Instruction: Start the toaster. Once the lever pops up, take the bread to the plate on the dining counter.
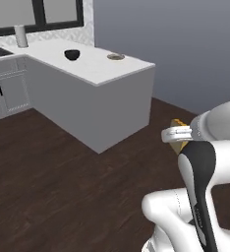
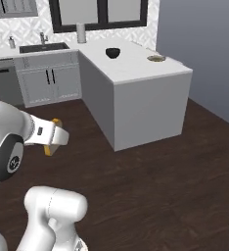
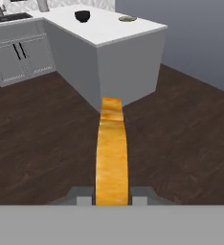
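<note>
Between my fingers: bread (image 3: 112, 153), seen edge-on in the hand view, clamped around its middle; my gripper (image 3: 112, 197) is closed on it.
Where I am: over dark wood floor (image 1: 63, 192), well apart from the counter (image 3: 128, 52) ahead.
Where the bread goes: plate (image 3: 127, 19), near the far right corner of the counter top, close to the edge.
Bread's look: thin golden-orange crust edge running upward, slightly paler and browner at the top; in the base views tan-gold parts stick out above and below my fingers.
Step, as I judge it: carrying; the toaster part looks done, since the slice is already in my grip, and the set-down is not yet done.
Risk, grip: I hold the slice across its middle only, with both ends sticking out unsupported. A jolt from the base or a quick swing could make it pivot or slip out onto the floor.
Risk, approach: the counter's grey side wall (image 2: 146, 108) faces me. If I drive in with the hand this low, my fingertips would hit the wall first and the slice could get pushed askew or knocked loose.
Risk, placement: the plate is small and sits by the edge; a release short of it drops the slice on the marble or off the corner.
Risk, bystander: black bowl (image 3: 82, 16) stands on the same top, well left of the plate; a wide sweep could clip it.
What the next move calls for: lifting above the counter top before closing in.
</note>
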Motion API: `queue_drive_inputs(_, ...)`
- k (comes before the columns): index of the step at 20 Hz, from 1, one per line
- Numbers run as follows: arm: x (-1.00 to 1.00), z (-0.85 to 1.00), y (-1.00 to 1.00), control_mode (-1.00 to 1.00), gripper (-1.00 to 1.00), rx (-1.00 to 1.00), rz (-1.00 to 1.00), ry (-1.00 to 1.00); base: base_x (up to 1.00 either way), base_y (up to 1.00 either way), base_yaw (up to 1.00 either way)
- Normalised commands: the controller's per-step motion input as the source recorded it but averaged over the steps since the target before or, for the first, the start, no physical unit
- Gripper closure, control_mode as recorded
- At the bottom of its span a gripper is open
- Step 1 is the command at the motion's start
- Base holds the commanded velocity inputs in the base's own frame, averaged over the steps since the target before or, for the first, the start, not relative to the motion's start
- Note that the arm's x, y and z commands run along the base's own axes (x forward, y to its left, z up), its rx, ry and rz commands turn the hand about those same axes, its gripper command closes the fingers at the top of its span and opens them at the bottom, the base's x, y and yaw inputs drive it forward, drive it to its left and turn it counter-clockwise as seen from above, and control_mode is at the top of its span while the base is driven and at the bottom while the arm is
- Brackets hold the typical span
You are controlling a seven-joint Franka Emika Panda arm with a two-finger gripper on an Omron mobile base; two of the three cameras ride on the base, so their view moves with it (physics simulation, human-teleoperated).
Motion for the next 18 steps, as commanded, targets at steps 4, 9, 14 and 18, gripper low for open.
queue_drive_inputs(4, 0.0, 0.0, 0.0, 1.0, 1.0, 0.0, 0.0, 0.0, 1.0, 0.0, 0.0)
queue_drive_inputs(9, 0.0, 0.0, 0.0, 1.0, 1.0, 0.0, 0.0, 0.0, 1.0, 0.0, 0.0)
queue_drive_inputs(14, 0.0, 0.0, 0.0, 1.0, 1.0, 0.0, 0.0, 0.0, 1.0, 0.0, 0.0)
queue_drive_inputs(18, 0.0, 0.0, 0.0, 1.0, 1.0, 0.0, 0.0, 0.0, 1.0, 0.0, 0.0)
